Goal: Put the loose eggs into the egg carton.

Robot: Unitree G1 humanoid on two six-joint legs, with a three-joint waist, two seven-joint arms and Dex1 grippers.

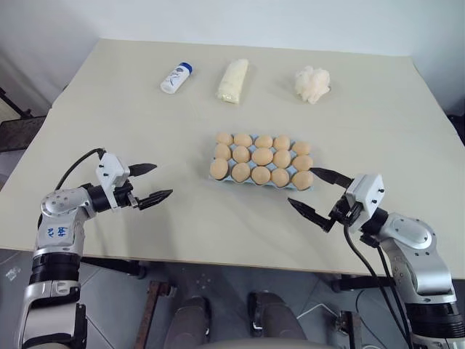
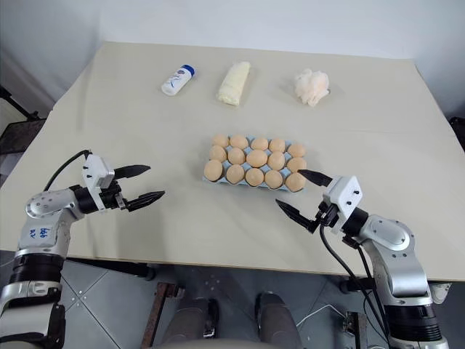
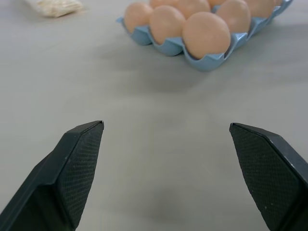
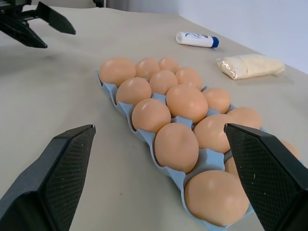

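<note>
Left jaws: the left gripper (image 1: 149, 183) stands with its jaws spread wide and nothing between them, only bare counter (image 1: 109, 109) ahead; it points level toward the carton's near left corner.

Right jaws: the right gripper (image 1: 317, 195) is likewise spread and empty, aimed across at the carton's near right corner, one finger just beside that corner.

Between the two: the egg carton (image 1: 218, 150), light blue and lidless, lies flat on the counter, well apart from the left jaws and near the right ones.

Eggs: the tan eggs (image 1: 262, 156) sit in the cups in rows of five, each cup in view filled; no egg lies loose on the counter near either pair of jaws.

Why so held: both pairs of jaws hang clear of the carton and open, which reads as hands let go and drawn aside so the seated eggs are not knocked.

Progress: judged from the full rows, the task looks done or as good as done.

Beyond the carton: at the far side, away from both jaws, lie a white bottle with a blue cap (image 1: 176, 78), a pale yellow packet (image 1: 233, 80) and a white fluffy wad (image 1: 312, 83), all apart from one another and untouched.

Risk: the right finger's nearness to the corner egg means a careless swing could nudge the carton.
</note>
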